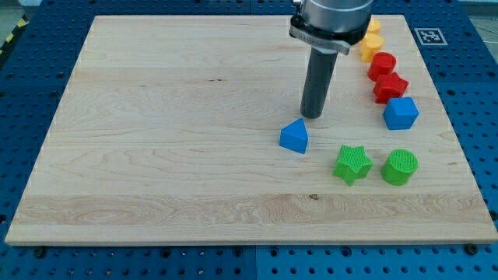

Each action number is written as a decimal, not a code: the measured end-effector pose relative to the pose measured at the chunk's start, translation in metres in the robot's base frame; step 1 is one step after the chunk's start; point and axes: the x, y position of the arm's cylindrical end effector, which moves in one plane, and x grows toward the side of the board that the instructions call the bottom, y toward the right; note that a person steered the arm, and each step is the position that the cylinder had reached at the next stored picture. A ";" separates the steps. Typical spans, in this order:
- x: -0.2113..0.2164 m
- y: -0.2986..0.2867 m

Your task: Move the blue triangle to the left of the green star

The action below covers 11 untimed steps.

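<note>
The blue triangle (pixel 294 136) lies on the wooden board (pixel 156 140), right of centre. The green star (pixel 352 163) lies to its lower right, a short gap apart. My tip (pixel 312 117) is just above and slightly right of the blue triangle, very close to its top corner; whether it touches cannot be told.
A green cylinder (pixel 400 166) sits right of the green star. A blue cube-like block (pixel 401 113) lies above it. A red star (pixel 390 86), a red cylinder (pixel 381 64) and two yellow blocks (pixel 371 45) run up the right side, partly behind the arm.
</note>
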 end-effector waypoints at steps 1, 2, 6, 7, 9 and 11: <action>-0.006 -0.004; -0.006 -0.037; 0.018 -0.026; 0.038 -0.026; 0.066 -0.026; 0.076 -0.026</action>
